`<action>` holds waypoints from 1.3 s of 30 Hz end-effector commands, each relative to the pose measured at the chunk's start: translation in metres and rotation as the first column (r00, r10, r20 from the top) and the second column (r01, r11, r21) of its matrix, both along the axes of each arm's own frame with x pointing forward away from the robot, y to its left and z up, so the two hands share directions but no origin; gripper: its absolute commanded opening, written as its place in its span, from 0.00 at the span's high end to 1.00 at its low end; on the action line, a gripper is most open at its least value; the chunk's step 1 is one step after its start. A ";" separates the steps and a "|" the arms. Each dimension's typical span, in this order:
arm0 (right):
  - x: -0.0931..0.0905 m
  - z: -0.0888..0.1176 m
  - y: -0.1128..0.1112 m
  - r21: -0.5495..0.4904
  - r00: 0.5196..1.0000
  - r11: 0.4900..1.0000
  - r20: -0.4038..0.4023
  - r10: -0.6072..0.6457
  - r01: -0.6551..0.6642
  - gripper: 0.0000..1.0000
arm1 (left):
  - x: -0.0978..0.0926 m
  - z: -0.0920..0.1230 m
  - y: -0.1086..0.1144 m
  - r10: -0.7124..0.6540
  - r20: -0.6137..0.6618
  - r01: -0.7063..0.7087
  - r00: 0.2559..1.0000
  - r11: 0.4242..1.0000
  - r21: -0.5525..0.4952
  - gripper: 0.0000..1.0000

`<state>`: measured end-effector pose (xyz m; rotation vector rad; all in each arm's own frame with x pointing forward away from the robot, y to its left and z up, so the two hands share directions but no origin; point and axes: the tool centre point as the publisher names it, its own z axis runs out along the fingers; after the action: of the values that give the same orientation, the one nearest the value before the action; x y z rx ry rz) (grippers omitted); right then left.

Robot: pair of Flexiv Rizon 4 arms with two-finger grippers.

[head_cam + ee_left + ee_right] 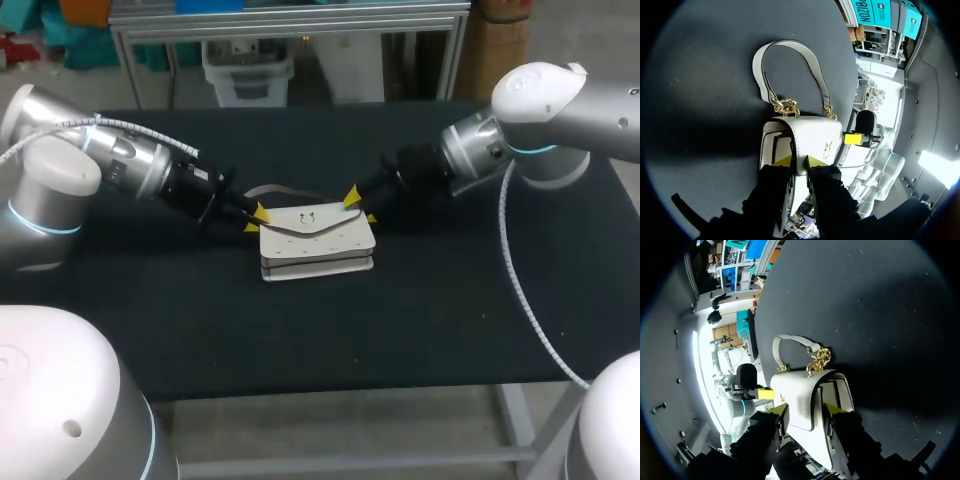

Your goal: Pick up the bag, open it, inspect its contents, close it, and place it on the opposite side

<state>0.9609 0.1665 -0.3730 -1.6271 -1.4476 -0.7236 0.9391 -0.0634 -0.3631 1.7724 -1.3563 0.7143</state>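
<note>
Surface (200, 330): dark cloth. The white bag (317, 245) sits about midway between its left and right edges, a little toward the far edge. If the bag is dragged instead of lifted, the cloth is likely to grab its base and tip it.

Left arm (130, 165) and right arm (520, 130): they come in from opposite sides and meet at the bag. If they pull outward unevenly, the bag is likely to twist, or one grip could tear loose.

Bag: it is held at both ends. Its base touches the surface.

Strap (790, 47): it lies in a loose arch behind the bag, toward the far edge. It could snag a finger or trail under the bag during the carry.

Flap (815, 135): it appears folded down over the body. A grip that clamps flap and body together would hold it shut when opening is attempted.

Left end effector (799, 162): its yellow tips are pinching the bag's left end at the flap edge. The bite is shallow, so slipping off is the main risk.

Right end effector (806, 410): its fingers stand wider apart, pinching the bag's right end across flap and body. That may block the flap from lifting.

Chain (785, 106): gold links join the strap to the bag. They could catch a fingertip.

Clasp (828, 146): a small fitting at the flap's tip. If it is latched, forcing the flap could jerk the bag free.
</note>
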 end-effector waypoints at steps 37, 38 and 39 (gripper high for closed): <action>0.002 -0.008 0.008 0.107 0.987 0.994 0.159 -0.013 -0.005 0.63 | 0.015 -0.007 -0.003 0.003 0.035 -0.002 0.999 1.000 -0.014 0.89; 0.003 -0.010 0.010 0.103 0.988 0.995 0.155 -0.008 -0.008 0.61 | 0.015 -0.007 -0.004 0.002 0.035 -0.002 0.999 1.000 -0.014 0.93; 0.003 -0.011 0.012 0.093 0.990 0.996 0.144 -0.001 -0.012 0.60 | 0.015 -0.007 -0.004 -0.001 0.035 0.002 0.999 1.000 -0.014 0.98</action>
<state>0.9584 0.1711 -0.3808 -1.5256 -1.4904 -0.9346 0.9497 -0.0654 -0.3673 1.7639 -1.3709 0.7652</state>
